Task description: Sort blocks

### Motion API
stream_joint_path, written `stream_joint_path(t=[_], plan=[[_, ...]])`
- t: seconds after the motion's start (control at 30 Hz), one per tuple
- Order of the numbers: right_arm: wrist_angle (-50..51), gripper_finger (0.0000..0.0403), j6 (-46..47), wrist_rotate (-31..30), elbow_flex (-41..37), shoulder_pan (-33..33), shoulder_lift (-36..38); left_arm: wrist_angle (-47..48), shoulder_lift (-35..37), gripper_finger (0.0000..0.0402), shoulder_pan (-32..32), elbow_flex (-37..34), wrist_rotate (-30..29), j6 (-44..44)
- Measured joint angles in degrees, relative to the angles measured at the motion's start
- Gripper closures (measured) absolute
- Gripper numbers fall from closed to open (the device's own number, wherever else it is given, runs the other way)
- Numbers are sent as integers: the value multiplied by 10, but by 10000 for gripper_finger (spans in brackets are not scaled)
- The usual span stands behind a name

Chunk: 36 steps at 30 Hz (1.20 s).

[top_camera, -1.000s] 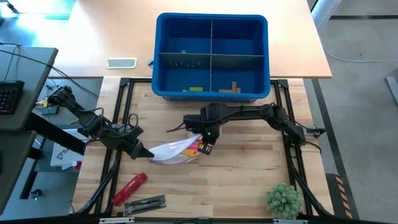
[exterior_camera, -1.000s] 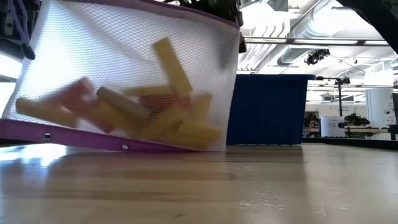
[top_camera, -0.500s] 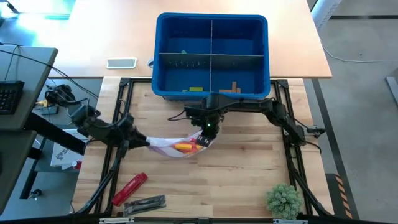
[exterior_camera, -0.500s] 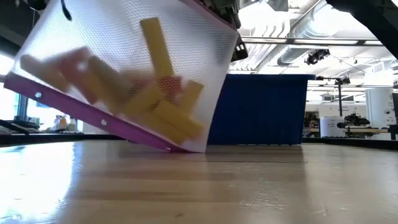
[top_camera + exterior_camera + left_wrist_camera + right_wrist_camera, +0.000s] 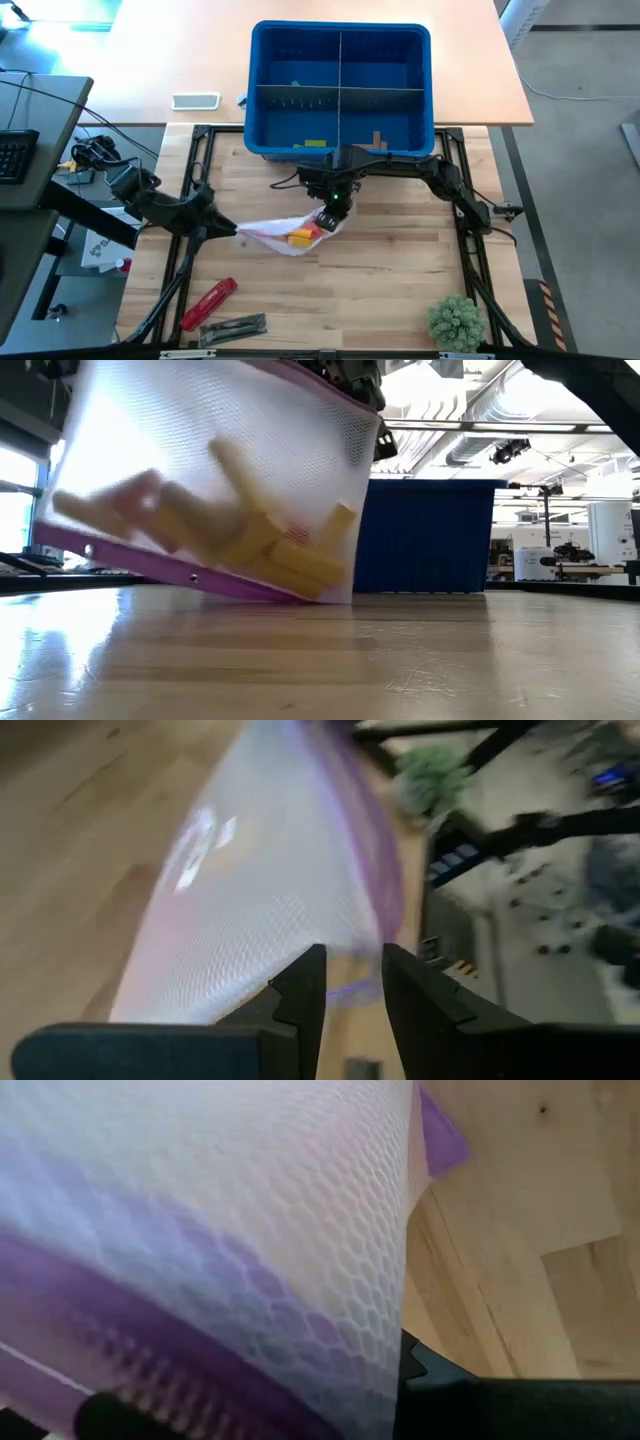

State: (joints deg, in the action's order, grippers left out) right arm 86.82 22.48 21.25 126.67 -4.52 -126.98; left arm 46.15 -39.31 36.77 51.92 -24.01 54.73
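Note:
A white mesh bag (image 5: 280, 236) with purple trim hangs tilted between my two grippers, left end higher. Yellow and red blocks (image 5: 270, 550) lie heaped in its lower right corner (image 5: 310, 595), which is down at the tabletop. My left gripper (image 5: 226, 231) is part open at the bag's left end, and my right gripper (image 5: 336, 206) is shut on its right end. Behind them stands a blue divided bin (image 5: 340, 50) with a few green, lime and tan blocks (image 5: 375, 141) in its compartments. My left gripper has its two fingers parted at the bag's purple-trimmed edge (image 5: 352, 982) at its left end, coming from the table's left and slanting down. That end is lifted clear, with the mesh stretching away from the fingers. My right gripper holds the purple top trim (image 5: 345, 390) at the bag's right end from above. Mesh fills its wrist view and hides the fingertips. The bag hangs below it.
A red cylindrical tool (image 5: 208, 303) and a flat grey piece (image 5: 232, 325) lie near the front left. A small green plant (image 5: 455, 320) stands at the front right. A phone (image 5: 195, 101) lies left of the bin on the far table.
My left gripper has risen, drawn back toward the table's left and rolled, lifting the bag's left end. My right gripper has gone toward the far edge. The bag has tipped from nearly level to slanting, and the blocks have tumbled into its lower right corner.

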Motion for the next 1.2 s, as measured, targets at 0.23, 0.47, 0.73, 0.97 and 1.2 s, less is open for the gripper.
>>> stream_joint_path(t=[0.23,0.47,0.73,0.97,1.2], plan=[[1,403,-8,-3,0,-5,0,-64,-4,296,0,0,32,-47],[1,403,-14,-8,0,-13,0,-156,-40,262,-7,0,-21,-122],[-18,403,15,21,0,-39,0,-378,-199,261,-61,0,15,-258],[-33,403,32,24,0,-60,0,-397,-365,261,-121,89,140,-344],[-48,403,47,23,0,-79,0,-333,-507,261,-153,202,183,-469]])
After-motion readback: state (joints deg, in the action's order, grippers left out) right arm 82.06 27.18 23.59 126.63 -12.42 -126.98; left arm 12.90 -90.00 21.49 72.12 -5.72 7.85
